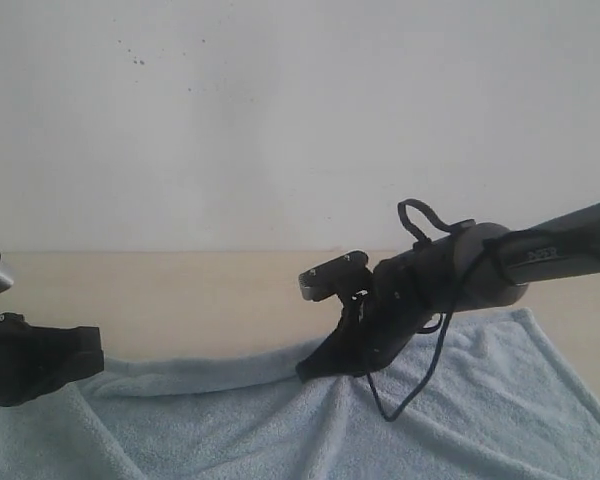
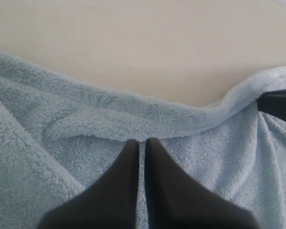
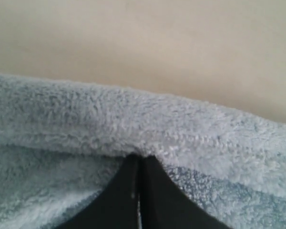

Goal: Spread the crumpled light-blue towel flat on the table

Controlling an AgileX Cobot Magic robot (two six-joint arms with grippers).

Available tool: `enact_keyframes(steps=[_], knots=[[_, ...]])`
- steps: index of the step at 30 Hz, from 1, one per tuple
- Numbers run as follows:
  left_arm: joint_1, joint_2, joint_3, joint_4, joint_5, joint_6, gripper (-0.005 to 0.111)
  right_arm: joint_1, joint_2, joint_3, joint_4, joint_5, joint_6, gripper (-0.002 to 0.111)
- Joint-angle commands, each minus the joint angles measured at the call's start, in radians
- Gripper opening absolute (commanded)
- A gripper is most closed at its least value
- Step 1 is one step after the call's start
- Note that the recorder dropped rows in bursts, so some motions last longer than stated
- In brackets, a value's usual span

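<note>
Worktop (image 1: 180,300): pale beige, and you see the towel (image 1: 460,420) blanketing its near part, 8 to 4 o'clock | left hand (image 2: 142,141): your 8 o'clock, clenched, poised over the towel | right hand (image 3: 138,158): 6 o'clock, shut and pressing on the towel's far edge, folds fanning from it | wall (image 1: 300,120): white, 12 o'clock

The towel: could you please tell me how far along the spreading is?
Done: the towel lies broadly across the table. In hand: the right tool is shut and pressing on its far edge, where creases gather; the left tool is shut over the cloth, but whether it grips is unclear. Left: the far edge is rolled over and wrinkled, so it probably needs pulling flat.
</note>
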Motion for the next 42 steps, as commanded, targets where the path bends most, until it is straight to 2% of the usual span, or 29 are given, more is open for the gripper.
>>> enact_keyframes(steps=[1, 9, 14, 19, 28, 34, 37, 42], knots=[[-0.006, 0.002, -0.004, -0.004, 0.005, 0.005, 0.004, 0.0, 0.032, -0.075, 0.001, 0.026, -0.003, 0.0], [-0.006, 0.016, -0.008, -0.076, 0.001, 0.054, 0.004, -0.001, 0.037, -0.127, -0.015, 0.116, -0.019, 0.0], [-0.006, 0.039, -0.008, -0.054, -0.011, 0.053, 0.004, -0.024, 0.046, -0.131, -0.044, 0.044, -0.009, 0.0], [-0.006, 0.039, -0.008, -0.065, -0.02, 0.054, 0.004, -0.087, 0.047, -0.205, -0.036, 0.071, -0.009, 0.0], [-0.006, 0.08, -0.008, -0.087, -0.022, 0.069, 0.004, -0.2, 0.047, -0.207, -0.036, 0.285, 0.038, 0.0], [-0.014, 0.126, -0.029, -0.079, -0.061, 0.069, 0.004, -0.266, 0.047, -0.207, -0.036, 0.274, 0.083, 0.0], [-0.05, 0.126, -0.03, -0.075, -0.055, 0.069, 0.004, -0.319, 0.047, -0.207, -0.036, 0.288, 0.108, 0.0], [-0.065, 0.126, -0.046, -0.052, -0.048, 0.069, 0.004, -0.34, 0.047, -0.207, -0.053, 0.294, 0.089, 0.0]])
